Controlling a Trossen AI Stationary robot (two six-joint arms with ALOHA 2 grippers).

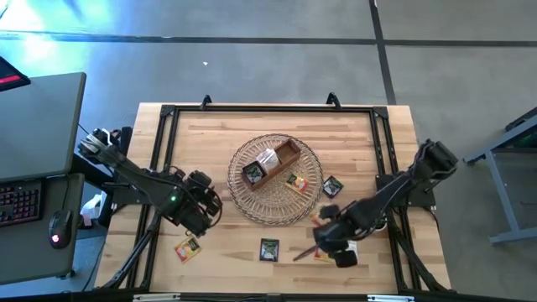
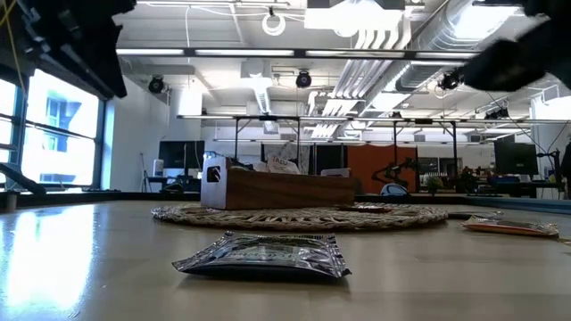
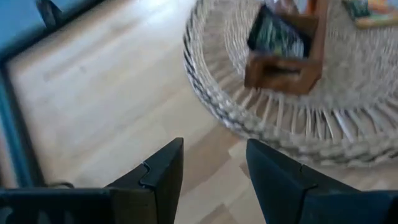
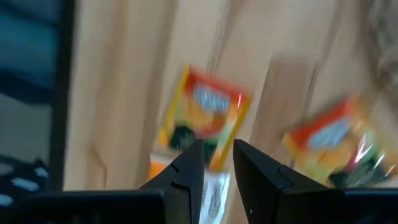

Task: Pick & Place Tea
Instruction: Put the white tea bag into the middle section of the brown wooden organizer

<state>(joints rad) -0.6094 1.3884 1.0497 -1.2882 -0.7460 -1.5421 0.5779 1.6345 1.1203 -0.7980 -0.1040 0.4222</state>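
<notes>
Tea sachets lie flat on the wooden table: a black one [image 1: 268,249] [image 2: 263,254] near the near edge, an orange one [image 1: 188,248] at the near left, a black one [image 1: 332,186] right of the basket, and orange ones by my right gripper [image 4: 205,115] [image 4: 336,143]. More sachets stand in the wooden tray [image 1: 270,161] on the wicker basket [image 1: 277,179], and an orange one [image 1: 295,180] lies on the basket. My left gripper [image 1: 203,211] [image 3: 214,168] hovers open, left of the basket. My right gripper [image 1: 331,243] [image 4: 217,165] hangs over a white sachet [image 4: 214,186], its fingers narrowly apart.
A black metal frame [image 1: 168,113] runs round the table top. A desk with a keyboard [image 1: 18,201] and a mouse stands left of the table. Bare wood shows at the far left of the table [image 1: 201,134] and between the near sachets.
</notes>
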